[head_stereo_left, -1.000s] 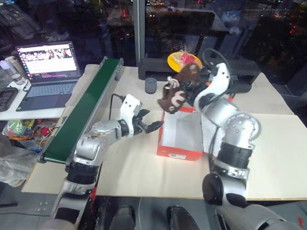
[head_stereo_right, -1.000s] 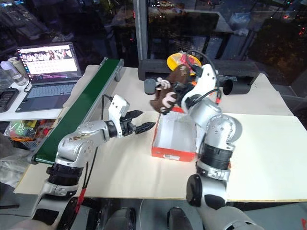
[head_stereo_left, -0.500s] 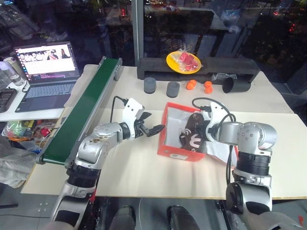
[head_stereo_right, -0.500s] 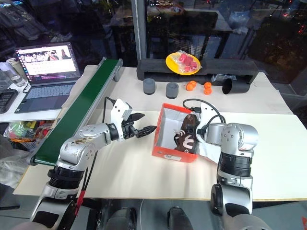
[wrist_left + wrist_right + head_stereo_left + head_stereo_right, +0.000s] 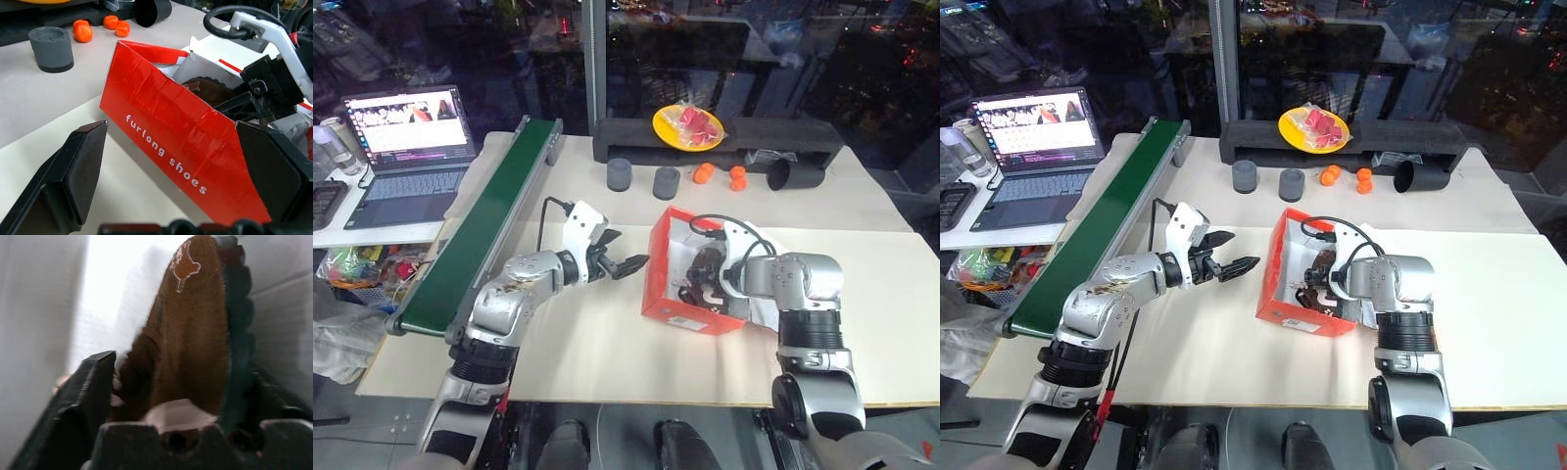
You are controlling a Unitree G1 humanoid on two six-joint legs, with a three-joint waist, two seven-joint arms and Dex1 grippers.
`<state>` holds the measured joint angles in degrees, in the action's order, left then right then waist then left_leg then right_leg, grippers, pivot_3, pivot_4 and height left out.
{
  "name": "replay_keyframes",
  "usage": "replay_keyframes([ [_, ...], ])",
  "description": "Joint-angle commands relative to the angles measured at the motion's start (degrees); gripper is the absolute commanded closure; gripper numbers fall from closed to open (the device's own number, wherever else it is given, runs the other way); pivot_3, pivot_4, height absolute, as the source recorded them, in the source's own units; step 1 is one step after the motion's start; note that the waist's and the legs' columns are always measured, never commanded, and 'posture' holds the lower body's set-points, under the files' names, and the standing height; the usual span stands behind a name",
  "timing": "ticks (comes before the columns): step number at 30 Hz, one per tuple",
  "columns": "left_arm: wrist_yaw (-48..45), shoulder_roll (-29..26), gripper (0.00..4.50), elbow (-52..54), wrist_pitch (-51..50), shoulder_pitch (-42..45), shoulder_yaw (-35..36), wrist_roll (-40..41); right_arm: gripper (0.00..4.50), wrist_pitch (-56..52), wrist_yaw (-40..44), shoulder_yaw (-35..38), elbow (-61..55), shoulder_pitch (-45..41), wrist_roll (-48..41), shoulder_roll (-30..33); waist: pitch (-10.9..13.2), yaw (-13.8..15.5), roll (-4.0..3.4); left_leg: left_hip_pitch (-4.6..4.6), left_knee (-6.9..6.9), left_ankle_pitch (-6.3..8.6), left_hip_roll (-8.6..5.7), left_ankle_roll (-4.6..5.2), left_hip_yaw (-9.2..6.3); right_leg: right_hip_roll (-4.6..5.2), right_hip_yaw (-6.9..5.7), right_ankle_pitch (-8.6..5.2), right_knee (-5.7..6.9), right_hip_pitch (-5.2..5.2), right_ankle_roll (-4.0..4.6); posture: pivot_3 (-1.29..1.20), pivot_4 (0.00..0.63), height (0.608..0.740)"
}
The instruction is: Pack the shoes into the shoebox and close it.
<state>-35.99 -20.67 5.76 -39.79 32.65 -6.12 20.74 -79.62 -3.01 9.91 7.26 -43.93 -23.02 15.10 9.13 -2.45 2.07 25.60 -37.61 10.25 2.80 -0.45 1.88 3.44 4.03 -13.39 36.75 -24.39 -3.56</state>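
The shoes lie inside the shoebox, dark brown against its white lining, so the packing part looks close to done, though how many shoes are in there cannot be told. In the right wrist view a brown shoe lies lengthwise between the two black fingers, its sole turned to one side. The fingers stand spread on either side of it rather than pinching, which reads as a release: the shoe seems to rest on the box floor by its own weight.

The right gripper reaches down into the box from its right side, tilted steeply, probably so the shoe could be lowered right in instead of dropped from above. The box stands open on the counter, its red wall with white lettering facing the left arm. The lid appears folded back under or behind the right arm, but its exact lie is hard to make out.

The left gripper hovers level just beside that lettered wall, apart from it, with its fingers spread wide. That placing looks like readiness to steady the box or to help with the lid.

Further out, beyond the box, two grey cylinders, small orange balls and a yellow plate sit well apart from it and play no part. A green conveyor belt and a laptop lie off to the left.
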Motion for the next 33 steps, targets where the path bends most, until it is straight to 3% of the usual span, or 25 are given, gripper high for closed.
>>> replay_keyframes([
  [1,1.10,-1.71,0.00,-1.43,3.68,1.44,3.89,-1.20,0.52,3.27,-0.99,-0.85,-5.92,-4.80,2.78,0.78,0.03,-0.12,-0.05,0.01,0.00,0.00,0.00,0.00,0.01,0.00,0.00,0.00,0.00,-0.02,0.00,0.00,0.150,0.719],
  [10,7.87,-7.89,0.00,-15.63,14.18,7.19,13.37,-6.38,0.52,8.71,1.42,-5.44,-16.18,-9.75,6.60,1.82,0.06,0.06,-0.09,0.04,0.09,0.00,0.00,0.00,0.00,0.00,-0.01,0.00,-0.04,-0.09,0.00,0.00,0.150,0.719],
  [12,9.67,-8.66,0.00,-18.46,15.24,8.02,15.55,-6.49,0.52,11.90,5.36,-6.85,-18.49,-9.49,5.17,1.74,0.06,-0.03,-0.09,0.06,0.11,0.00,0.00,0.00,0.00,0.00,-0.01,0.00,-0.05,-0.12,0.00,0.00,0.150,0.719],
  [17,14.20,-11.88,0.00,-27.74,14.86,8.63,21.73,-6.44,0.52,22.31,25.44,-11.40,-33.89,-2.47,-4.85,4.04,0.06,-0.07,-0.09,0.03,0.30,0.00,0.02,0.00,-0.01,-0.02,-0.03,-0.01,-0.07,-0.15,-0.01,0.00,0.150,0.719],
  [21,14.33,-13.57,0.00,-30.93,16.04,7.32,21.89,-7.61,0.52,29.85,33.92,-16.53,-37.31,6.29,-3.13,10.50,0.08,0.66,-0.03,0.04,0.38,0.00,0.01,-0.01,-0.11,0.01,-0.18,-0.01,-0.08,-0.04,-0.01,0.00,0.150,0.719],
  [23,13.87,-13.91,0.00,-31.27,16.00,6.79,21.77,-7.58,0.01,32.38,36.19,-18.28,-37.25,9.38,-2.45,12.36,0.08,1.04,-0.02,0.04,0.31,-0.01,-0.04,-0.02,-0.06,0.09,-0.17,-0.01,-0.25,0.00,-0.01,0.00,0.150,0.719],
  [24,13.73,-14.03,0.00,-31.37,15.89,6.59,21.80,-7.50,0.01,33.91,37.12,-19.19,-37.19,10.76,-1.77,13.07,0.08,1.22,-0.02,0.04,0.26,-0.01,-0.04,-0.02,-0.04,0.10,-0.16,-0.01,-0.24,0.00,-0.01,0.00,0.150,0.719],
  [33,10.20,-15.88,0.00,-30.47,13.80,5.00,18.61,-9.30,0.01,46.24,39.26,-25.76,-31.77,18.32,6.64,13.17,0.08,1.45,-0.01,-0.05,0.27,-0.02,0.00,-0.04,0.00,0.02,-0.13,-0.05,-0.10,-0.04,0.07,0.00,0.150,0.719],
])
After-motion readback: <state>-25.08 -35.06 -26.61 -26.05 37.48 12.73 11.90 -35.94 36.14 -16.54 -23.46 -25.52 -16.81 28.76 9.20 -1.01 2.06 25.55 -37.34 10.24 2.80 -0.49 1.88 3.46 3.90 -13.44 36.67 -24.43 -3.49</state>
